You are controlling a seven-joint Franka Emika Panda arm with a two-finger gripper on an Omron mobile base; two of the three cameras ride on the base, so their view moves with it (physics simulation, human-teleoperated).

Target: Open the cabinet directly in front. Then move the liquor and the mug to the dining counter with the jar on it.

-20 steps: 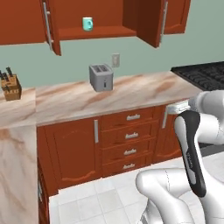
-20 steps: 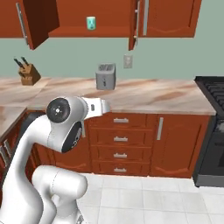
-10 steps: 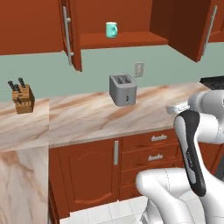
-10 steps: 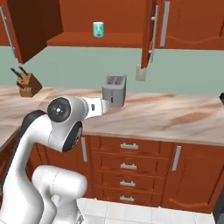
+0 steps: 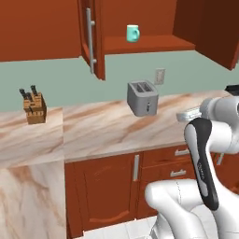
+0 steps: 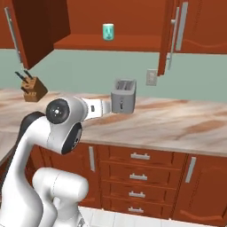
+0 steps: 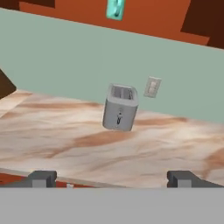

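Teal mug (image 5: 133, 33) upright on the open cabinet (image 5: 148, 44) shelf, alone there, handle turned right in the left base view; seen again as a small mint cylinder (image 6: 108, 32) from the right base view and at the top edge of the hand view (image 7: 115, 8). Both cabinet doors swung wide, long grey bar handle (image 5: 90, 39) on the left door, another (image 6: 175, 31) on the right door. Directly below the shelf, against the pale green wall, a grey two-slot toaster (image 5: 142, 98) standing on the veined marble tabletop (image 5: 102, 128), with a wall outlet (image 5: 160, 76) just right of it. Wooden knife block (image 5: 34, 108) well to the left on the same tabletop, near the far wall. Reddish-brown drawers (image 6: 139, 175) and doors under the tabletop.

Fingers (image 7: 112, 178) spread as wide as they go, holding nothing, up in the air in front of the tabletop and pointed toward the toaster, well short of it. Mug far above, out of touch.
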